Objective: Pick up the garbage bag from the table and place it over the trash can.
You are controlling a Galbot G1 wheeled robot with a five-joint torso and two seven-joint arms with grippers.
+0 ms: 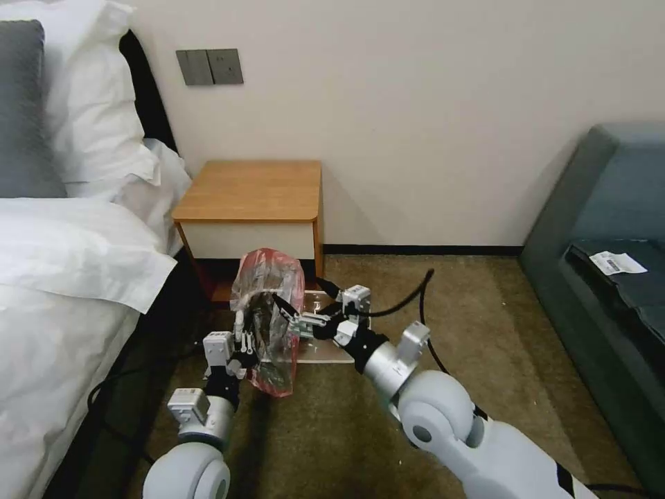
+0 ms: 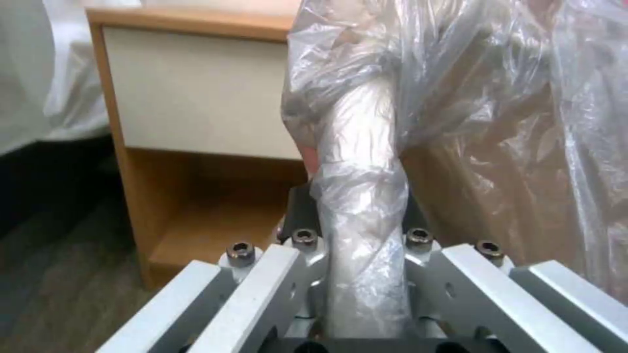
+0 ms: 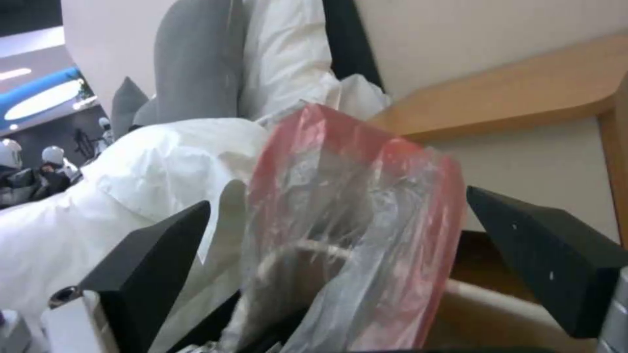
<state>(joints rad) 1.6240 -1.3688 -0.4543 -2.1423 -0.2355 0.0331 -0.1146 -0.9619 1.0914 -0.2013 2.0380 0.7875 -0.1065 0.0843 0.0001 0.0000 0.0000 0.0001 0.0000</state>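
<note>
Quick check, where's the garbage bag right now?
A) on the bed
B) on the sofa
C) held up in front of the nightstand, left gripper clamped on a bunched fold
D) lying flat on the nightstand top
C: the garbage bag hangs in front of the nightstand, a twisted fold pinched in the left gripper; the right gripper is open beside it.

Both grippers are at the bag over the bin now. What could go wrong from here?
1. The left gripper is clamped on a twisted rope of garbage bag, so the mouth may not spread over the trash can rim.
2. The right gripper stands open with thin film bunched between its fingers; closing could pinch several layers, or tear them.
3. The bag hides most of the bin in the head view, so alignment is uncertain.
</note>
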